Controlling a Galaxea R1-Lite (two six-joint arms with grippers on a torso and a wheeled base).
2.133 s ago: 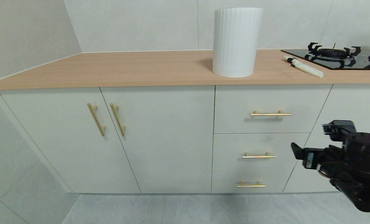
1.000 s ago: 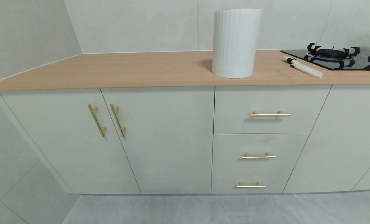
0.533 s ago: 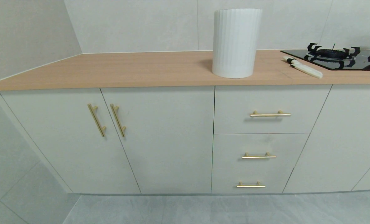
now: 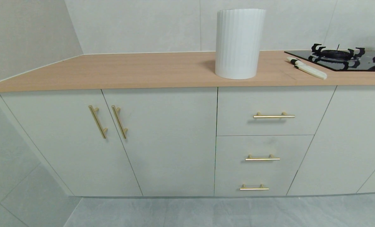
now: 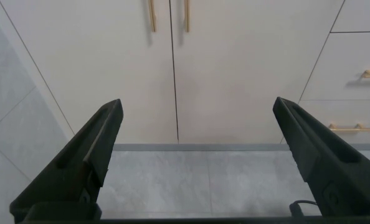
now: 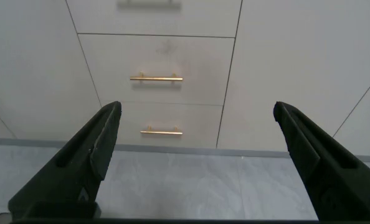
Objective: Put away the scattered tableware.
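The left gripper (image 5: 197, 109) has its jaws wide apart, low in front of the cupboard doors (image 5: 235, 62), the right gripper (image 6: 197, 109) is wide open too, facing the drawers (image 6: 157, 62), and up on the counter (image 4: 127, 71) the white knife (image 4: 306, 67) lies between the tall white pot (image 4: 239, 44) and the stove (image 4: 342, 58).

Black hob (image 4: 332, 62) on wooden counter (image 4: 127, 69)

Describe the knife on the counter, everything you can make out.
The knife is slim and pale cream, with a black band near its far end. It lies flat and slanted on the wooden counter, right of the white ribbed container, by the near left corner of the black hob. Nothing grips it; whether it touches the hob is unclear.
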